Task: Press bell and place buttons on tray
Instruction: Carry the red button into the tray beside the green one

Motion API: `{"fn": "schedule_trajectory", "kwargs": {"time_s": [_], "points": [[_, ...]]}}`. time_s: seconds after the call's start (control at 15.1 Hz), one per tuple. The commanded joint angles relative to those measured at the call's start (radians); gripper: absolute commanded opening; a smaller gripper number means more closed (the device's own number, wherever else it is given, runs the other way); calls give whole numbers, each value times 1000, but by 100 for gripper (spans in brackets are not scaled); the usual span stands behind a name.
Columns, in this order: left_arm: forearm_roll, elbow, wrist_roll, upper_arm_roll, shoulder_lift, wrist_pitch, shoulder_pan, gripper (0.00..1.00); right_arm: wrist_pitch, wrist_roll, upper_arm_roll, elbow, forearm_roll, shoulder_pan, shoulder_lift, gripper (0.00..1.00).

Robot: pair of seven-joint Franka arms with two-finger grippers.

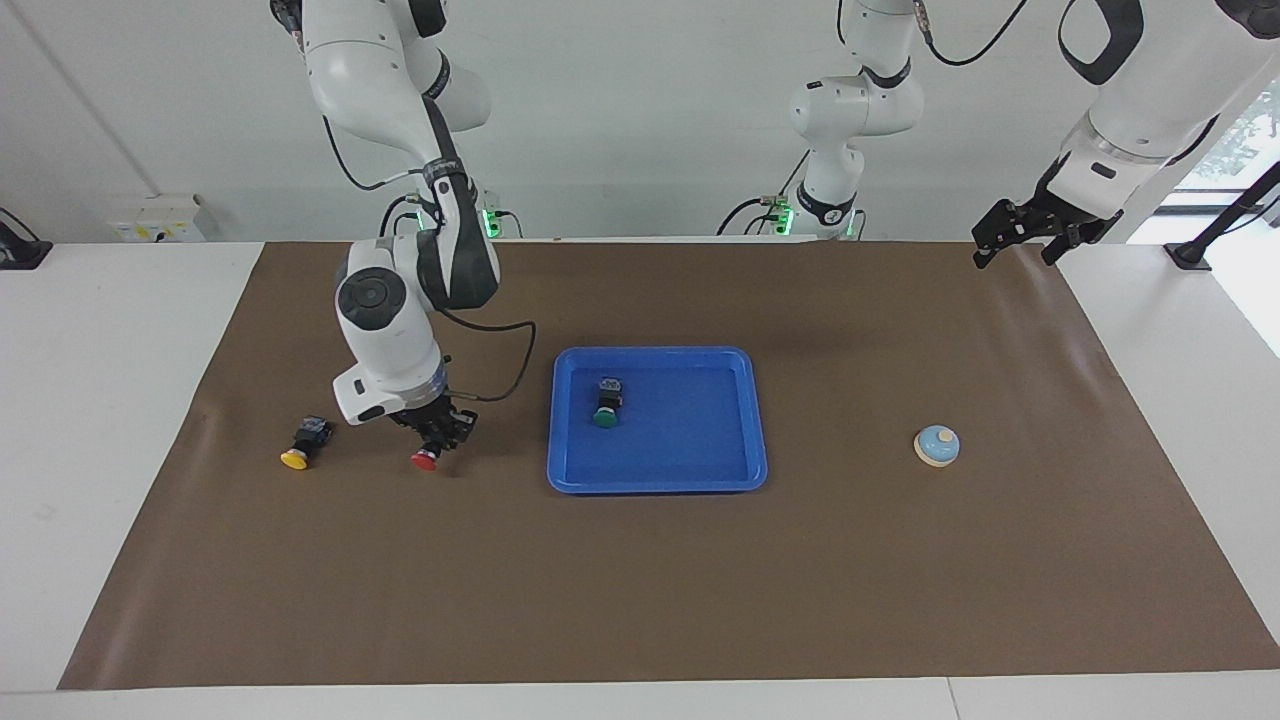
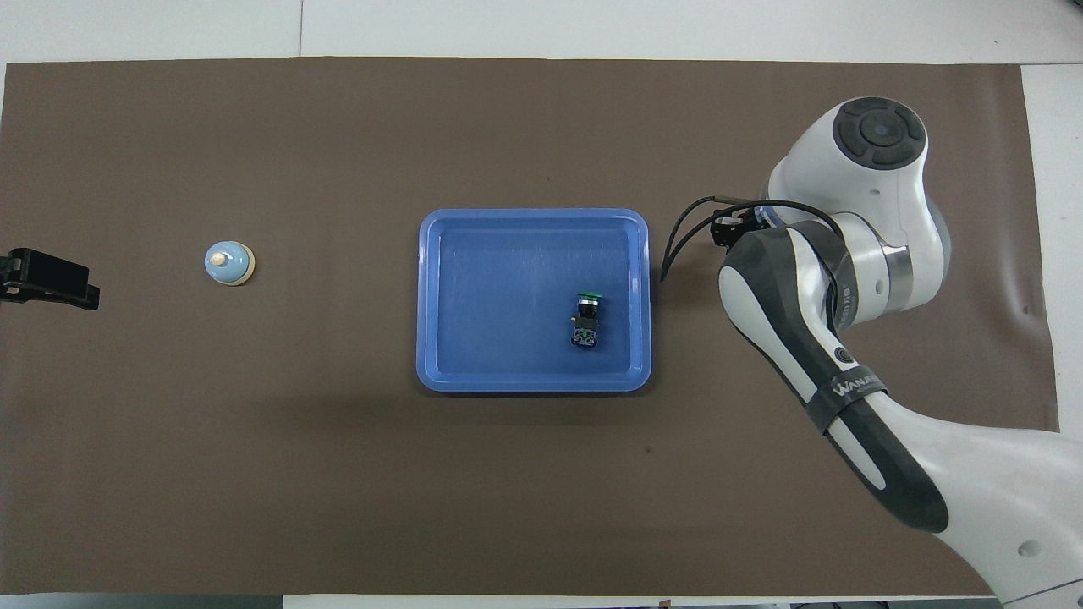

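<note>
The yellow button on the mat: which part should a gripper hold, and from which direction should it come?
Probably the black blocky body of the yellow button, from above. It lies on its side on the brown mat, body toward the robots; the flat body sides suit two fingers better than the round cap.

A brown mat point(image 1: 660, 580) covers most of a white table point(image 1: 110, 420), leaving bare white margins at both ends and along the lower edge of the facing view. A plain white wall point(image 1: 620, 120) fills the upper part of that frame. A white socket box point(image 1: 158, 220) sits at the wall's foot, upper left. A window point(image 1: 1235, 140) with greenery outside shows at the upper right edge. Lighting is even and diffuse.
</note>
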State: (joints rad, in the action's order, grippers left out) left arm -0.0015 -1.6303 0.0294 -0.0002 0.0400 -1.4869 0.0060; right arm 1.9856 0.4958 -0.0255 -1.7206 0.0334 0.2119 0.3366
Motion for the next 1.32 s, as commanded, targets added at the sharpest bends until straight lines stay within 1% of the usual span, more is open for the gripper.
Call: {"fn": "schedule_trajectory", "kwargs": {"time_s": [0.0, 0.07, 0.2, 0.33, 0.4, 0.53, 0.66, 0.79, 0.93, 1.06, 1.26], "points": [[-12, 12, -3, 3, 3, 16, 2, 100, -79, 29, -5, 130, -56, 72, 55, 0], [-11, 12, -3, 2, 3, 16, 2, 100, -77, 68, -4, 134, -61, 125, 58, 0], [-12, 12, -3, 3, 3, 16, 2, 100, -70, 147, -5, 157, -87, 184, 62, 0], [-12, 10, -3, 2, 3, 16, 2, 100, -59, 206, -2, 167, -125, 265, 81, 0], [-12, 12, -5, 2, 3, 16, 2, 100, -44, 261, -4, 186, -122, 296, 94, 0], [-12, 10, -3, 3, 3, 16, 2, 100, 1, 294, -4, 188, -122, 349, 122, 0], [-12, 12, -3, 3, 3, 16, 2, 100, 37, 306, -4, 187, -116, 382, 148, 0], [-12, 10, -3, 2, 3, 16, 2, 100, 97, 310, -2, 159, -113, 405, 163, 0], [-12, 10, -3, 3, 3, 16, 2, 100, 162, 302, -2, 106, -110, 403, 162, 0], [-12, 10, -3, 3, 3, 16, 2, 100, 186, 297, -2, 69, -106, 406, 159, 0], [-11, 10, -5, 3, 3, 16, 2, 100, 260, 296, -2, 0, -104, 409, 144, 0]]}}
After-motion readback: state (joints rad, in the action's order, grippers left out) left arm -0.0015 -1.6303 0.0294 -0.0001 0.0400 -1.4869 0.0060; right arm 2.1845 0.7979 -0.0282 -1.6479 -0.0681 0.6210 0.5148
